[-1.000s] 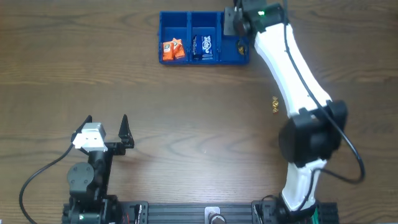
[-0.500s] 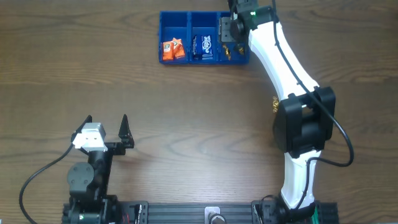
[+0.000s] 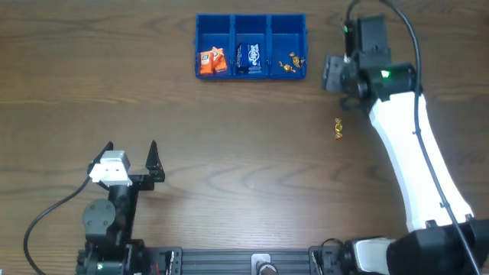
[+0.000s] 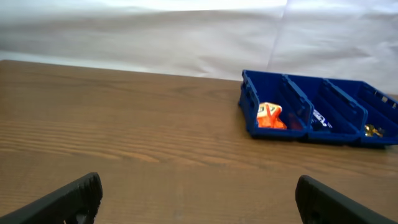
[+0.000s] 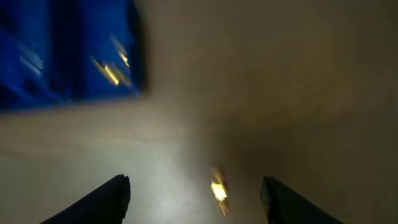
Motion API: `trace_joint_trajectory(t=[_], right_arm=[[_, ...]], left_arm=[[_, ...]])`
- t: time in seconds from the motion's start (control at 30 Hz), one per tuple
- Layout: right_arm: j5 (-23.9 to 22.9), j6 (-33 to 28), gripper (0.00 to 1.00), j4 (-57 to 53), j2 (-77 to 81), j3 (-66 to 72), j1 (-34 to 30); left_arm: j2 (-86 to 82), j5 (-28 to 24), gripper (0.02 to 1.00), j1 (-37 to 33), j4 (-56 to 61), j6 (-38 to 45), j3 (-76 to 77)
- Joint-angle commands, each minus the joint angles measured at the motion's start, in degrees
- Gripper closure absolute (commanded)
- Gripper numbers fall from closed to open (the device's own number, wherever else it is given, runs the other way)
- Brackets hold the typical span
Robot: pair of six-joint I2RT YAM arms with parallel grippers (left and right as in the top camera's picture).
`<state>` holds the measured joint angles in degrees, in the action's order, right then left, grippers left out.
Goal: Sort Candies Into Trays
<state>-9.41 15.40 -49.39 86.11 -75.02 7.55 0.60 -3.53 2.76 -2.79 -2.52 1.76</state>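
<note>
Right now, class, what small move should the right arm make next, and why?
Probably lower the open right gripper onto the loose gold candy and close on it. That candy lies on the table, outside the blue tray, whose end compartment holds matching gold candies.

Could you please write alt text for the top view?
The right arm's open hand hangs by a loose gold candy on the wooden table, beside a blue three-bin tray holding orange candies, blue-wrapped candy and gold candies.
</note>
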Motion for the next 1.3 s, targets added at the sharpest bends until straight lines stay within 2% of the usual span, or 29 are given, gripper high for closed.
trace_joint_trajectory(t=[0.03,0.2,0.5,1.3], right_arm=[[2.2,-0.5,0.303,1.7,2.1,12.6,-5.0],[5.5,-3.8,0.323,6.1,4.7,16.5,-7.3],[5.5,-7.7,0.325,13.2,13.7,16.5,-6.1],[5.2,-8.5,0.380,14.3,17.5,16.5,-5.6]], left_arm=[[-0.4,-0.5,0.020,-0.2,-1.4,0.9,-1.5],[-0.4,-0.5,0.023,-0.2,-1.4,0.9,-1.5],[-0.4,-0.5,0.020,-0.2,-1.4,0.9,-1.5],[-0.4,-0.5,0.020,-0.2,-1.4,0.9,-1.5]])
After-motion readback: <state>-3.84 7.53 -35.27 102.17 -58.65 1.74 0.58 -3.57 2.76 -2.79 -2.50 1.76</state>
